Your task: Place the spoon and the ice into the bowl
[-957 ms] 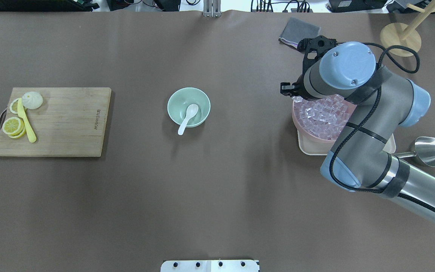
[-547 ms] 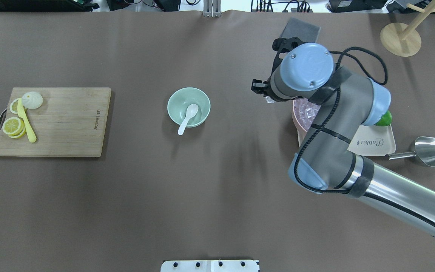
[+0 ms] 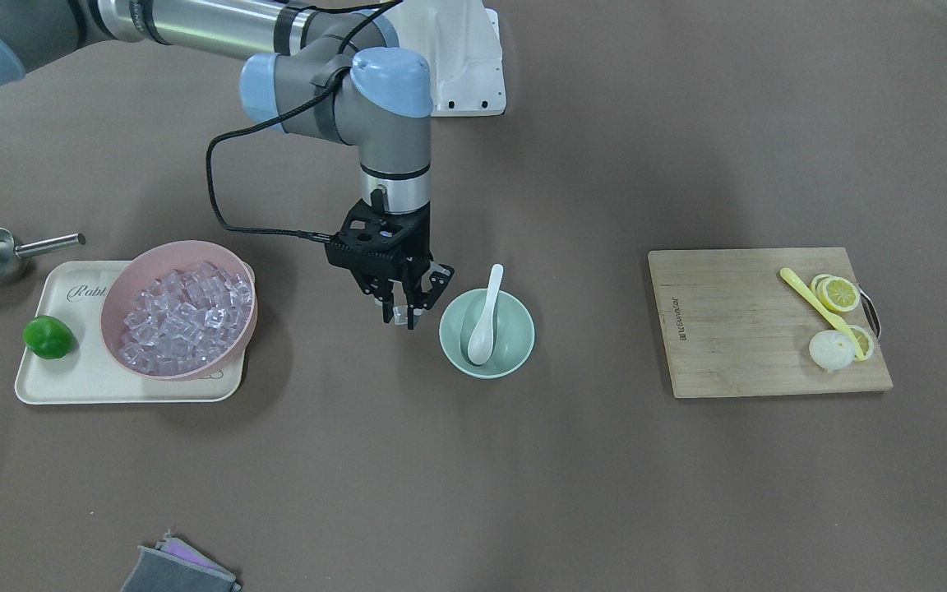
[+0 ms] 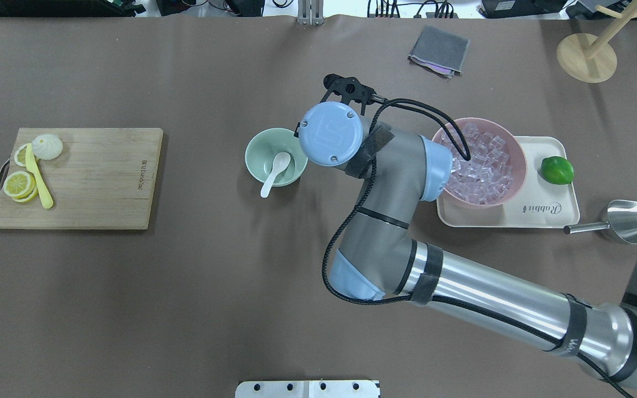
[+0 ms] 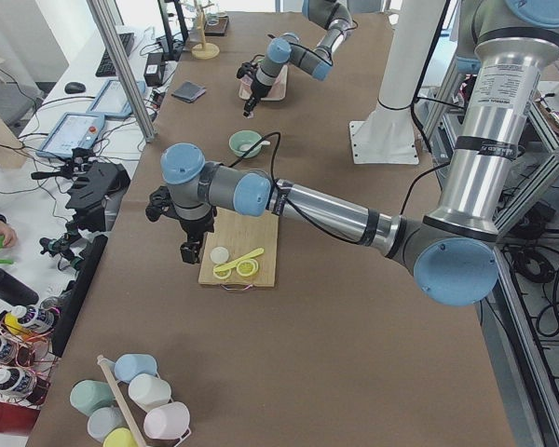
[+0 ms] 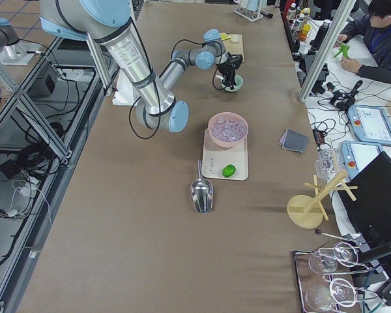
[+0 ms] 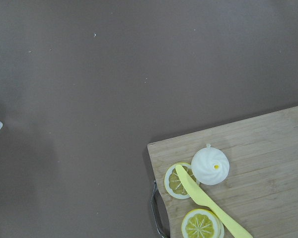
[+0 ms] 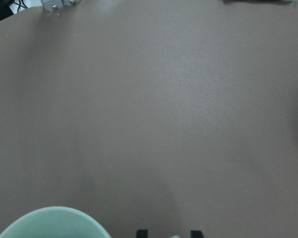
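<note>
Nearby, ice (image 4: 479,166) fills pink bowl (image 4: 522,166) beside lime (image 4: 557,170).

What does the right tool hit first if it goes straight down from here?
Likely bare table, not the bowl. The right tool, pinching an ice cube, points down just short of the rim, though depth is unclear.

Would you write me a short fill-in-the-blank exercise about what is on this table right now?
The white spoon rests in the mint-green ____.
Beside the pink bowl, on the tray, lies a green ____.
The right gripper holds one clear ____ cube.
Missing words: bowl; lime; ice.
</note>
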